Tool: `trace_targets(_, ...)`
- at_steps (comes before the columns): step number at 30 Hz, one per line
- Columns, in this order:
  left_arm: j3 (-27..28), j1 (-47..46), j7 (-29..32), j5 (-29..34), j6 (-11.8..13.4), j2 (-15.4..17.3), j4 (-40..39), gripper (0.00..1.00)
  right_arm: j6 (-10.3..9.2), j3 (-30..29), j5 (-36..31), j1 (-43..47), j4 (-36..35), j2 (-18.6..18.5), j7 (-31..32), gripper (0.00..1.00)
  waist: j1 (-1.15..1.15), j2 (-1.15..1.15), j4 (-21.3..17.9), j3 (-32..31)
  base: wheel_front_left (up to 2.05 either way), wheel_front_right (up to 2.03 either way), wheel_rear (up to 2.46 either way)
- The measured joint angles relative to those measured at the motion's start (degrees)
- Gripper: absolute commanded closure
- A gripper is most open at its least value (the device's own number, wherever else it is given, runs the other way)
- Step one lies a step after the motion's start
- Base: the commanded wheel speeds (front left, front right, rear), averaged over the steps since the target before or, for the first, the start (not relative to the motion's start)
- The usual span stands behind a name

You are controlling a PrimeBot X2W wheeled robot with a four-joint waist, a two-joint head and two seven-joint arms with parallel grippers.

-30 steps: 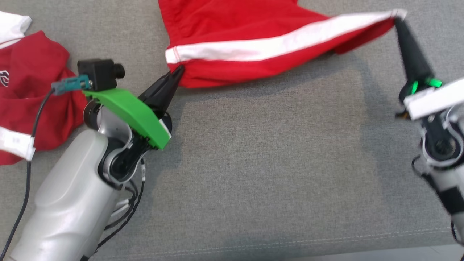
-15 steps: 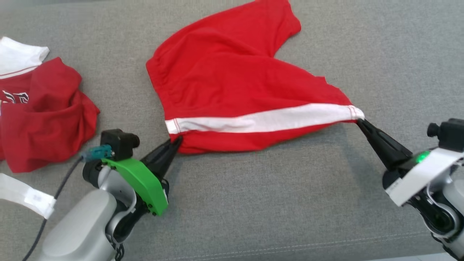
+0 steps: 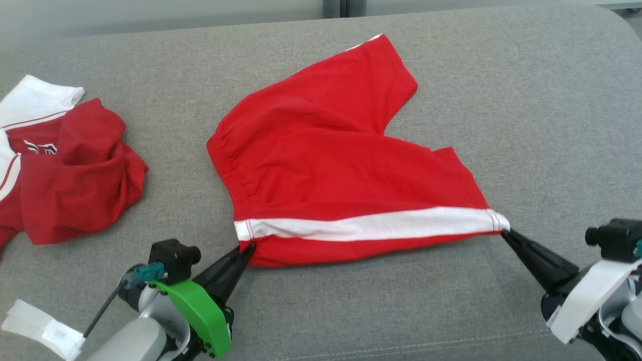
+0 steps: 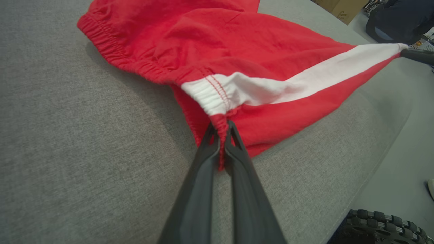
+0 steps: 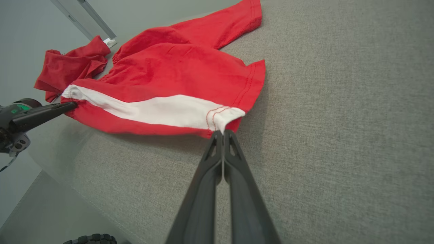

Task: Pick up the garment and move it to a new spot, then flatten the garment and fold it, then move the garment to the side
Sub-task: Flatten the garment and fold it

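Counted: two claws, two wrist cameras, two pieces of clothing, one white strip.

Nearest, at 7 o'clock in the head view: left claw [image 3: 248, 249], long dark tapering fingers pressed together on the red elastic waistband corner of the shorts [image 3: 326, 170], just under the white stripe [image 3: 371, 224]. Behind it, a glossy green bracket [image 3: 200, 311] and a small black boxy camera [image 3: 173, 255].

At 4 o'clock: right claw [image 3: 505, 233], fingers likewise squeezed shut, pinching the stitched hem corner at the stripe's other end. Behind it, a white bracket [image 3: 584, 296] and the second black camera [image 3: 612, 238].

At 8 o'clock, near the edge: a flat white strip [image 3: 42, 328], papery.

Between the claws and on toward 12 o'clock: the shorts, soft bright red knit, gathered waistband on the left, two legs fanning toward 1 o'clock, lying on the tabletop [image 3: 526, 125], which is covered in coarse grey woven cloth with a rounded far corner. Striped edge drawn taut between the two claws, slightly raised in the left wrist view.

At 9 to 10 o'clock, well apart from the shorts: a crumpled heap [image 3: 75, 180] of darker red and white clothing.

Against a second ago: head camera tipped, whole picture shifted. Right end of the stripe then hoisted high off the cloth, now brought down close to it; shorts now spread wider and flatter. Both grips unchanged.
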Motion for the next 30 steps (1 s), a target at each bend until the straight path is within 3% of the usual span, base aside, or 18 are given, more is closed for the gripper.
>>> trace_targets(10, -0.9, 3.4, -2.0, 0.0, 0.0, -0.3, -0.3, 1.00, 0.00, 1.9, 0.0, 3.0, 1.8, 0.4, -1.0, 1.00, 0.00, 0.00, -0.1, -1.5, 0.00, 0.00, 0.00)
trace_targets(11, -0.9, 3.4, -2.0, 0.0, 0.0, -0.3, -0.3, 1.00, 0.00, 2.1, 0.0, 3.0, 1.9, 0.4, -1.0, 0.98, 0.00, 0.00, 0.0, -1.6, 0.00, 0.00, 0.00)
trace_targets(12, -0.9, 3.5, -2.0, 0.0, 0.1, -0.3, -0.3, 1.00, 0.00, 2.2, 0.0, 3.0, 1.9, 0.4, -1.0, 0.85, 0.00, 0.00, 0.0, -1.7, 0.00, 0.00, 0.00)
trace_targets(13, -1.0, 3.5, -2.0, 0.0, 0.1, -0.3, -0.3, 1.00, 0.00, 2.3, 0.0, 3.0, 2.0, 0.4, -1.0, 0.85, 0.00, 0.00, 0.0, -1.7, 0.00, 0.00, 0.00)
trace_targets(14, -1.0, 3.6, -2.0, 0.0, 0.4, -0.3, -0.2, 0.84, 0.00, 2.5, 0.0, 2.9, 2.1, 0.4, -1.1, 0.68, 0.00, 0.00, 0.0, -1.8, 0.00, 0.00, 0.00)
trace_targets(15, -1.0, 3.8, -2.0, 0.0, 0.6, -0.3, -0.1, 0.45, 0.00, 2.7, 0.0, 2.9, 2.2, 0.4, -1.2, 0.20, 0.00, 0.00, 0.0, -1.8, 0.00, 0.00, 0.00)
trace_targets(16, -1.1, 4.0, -2.0, 0.0, 0.6, -0.3, -0.1, 0.07, 0.00, 2.8, 0.0, 2.9, 2.4, 0.4, -1.2, 0.00, 0.00, 0.00, 0.0, -1.9, 0.00, 0.00, 0.00)
trace_targets(17, -1.2, 4.2, -2.0, 0.0, 0.7, -0.3, 0.0, 0.00, 0.00, 3.0, 0.0, 2.9, 2.5, 0.4, -1.3, 0.00, 0.00, 0.00, 0.0, -2.0, 0.00, 0.00, 0.00)
trace_targets(27, 0.1, 4.2, -2.5, 0.6, 2.0, 0.3, -1.7, 0.00, 0.00, 1.6, 0.1, 2.6, 2.8, 0.3, -1.8, 0.00, 0.00, 0.00, -0.1, -2.4, 0.00, 0.00, 0.00)
trace_targets(30, 1.3, 4.2, -3.2, 0.6, 3.0, 0.5, -2.4, 0.00, 0.00, -2.1, 1.2, 1.4, 3.1, 1.3, -2.0, 0.00, 0.00, 0.00, -0.2, -2.9, 0.00, 0.00, 0.00)
